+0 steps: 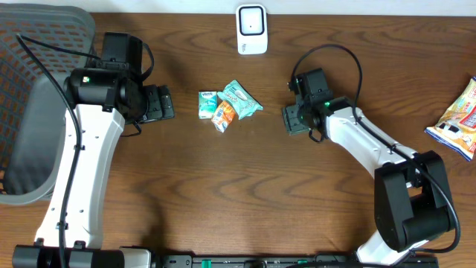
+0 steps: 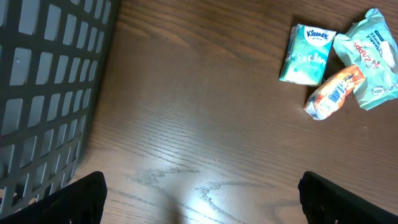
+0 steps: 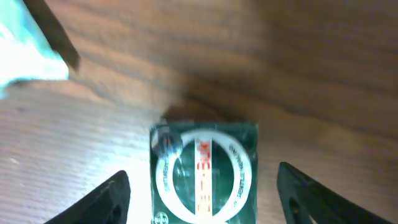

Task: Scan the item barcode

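green packet (image 3: 204, 169) sits on the desk (image 3: 280, 62) squarely between the right fingers (image 3: 112, 199), which are open and not pinching it yet, left fingers (image 2: 81, 199) gaping wide, well apart from it

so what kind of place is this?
Probably a lab bench mocked up as a shop checkout: a white barcode scanner stands at the far edge of the wooden table, and small retail packets lie mid-table.

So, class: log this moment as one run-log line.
left gripper: open, above table | right gripper: open, straddling green box | scan: not yet done
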Controlling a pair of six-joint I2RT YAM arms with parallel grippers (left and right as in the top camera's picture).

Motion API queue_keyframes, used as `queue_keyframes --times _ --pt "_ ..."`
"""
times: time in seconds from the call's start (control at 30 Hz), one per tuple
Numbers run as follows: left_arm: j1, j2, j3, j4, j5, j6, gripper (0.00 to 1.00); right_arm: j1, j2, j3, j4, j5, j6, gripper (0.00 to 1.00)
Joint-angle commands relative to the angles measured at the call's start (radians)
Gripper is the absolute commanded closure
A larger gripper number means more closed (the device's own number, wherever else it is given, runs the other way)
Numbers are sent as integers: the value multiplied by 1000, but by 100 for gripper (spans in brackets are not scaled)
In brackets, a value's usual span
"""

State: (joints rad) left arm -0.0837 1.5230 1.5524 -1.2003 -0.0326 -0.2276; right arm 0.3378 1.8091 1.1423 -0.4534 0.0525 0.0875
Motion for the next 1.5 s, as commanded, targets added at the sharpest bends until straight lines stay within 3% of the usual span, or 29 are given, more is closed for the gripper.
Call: queue_keyframes --times 0.0,0.43,1.23,1.33,1.37,1.47 --pt "5 2 -2 -3 -10 14 2 6 -2 16 -17 54 5 35" --pt "5 2 -2 -3 -10 14 2 6 68 13 -60 24 5 30" --pt "5 2 -2 -3 -10 14 2 36 103 13 -83 -15 21 31" --pt "5 2 -2 -3 -10 14 2 36 104 13 -73 -31 21 42" --pt "5 2 -2 -3 -10 14 2 36 104 13 -66 -51 21 57" --pt "5 2 -2 -3 -10 14 2 36 104 13 -55 -72 21 64"
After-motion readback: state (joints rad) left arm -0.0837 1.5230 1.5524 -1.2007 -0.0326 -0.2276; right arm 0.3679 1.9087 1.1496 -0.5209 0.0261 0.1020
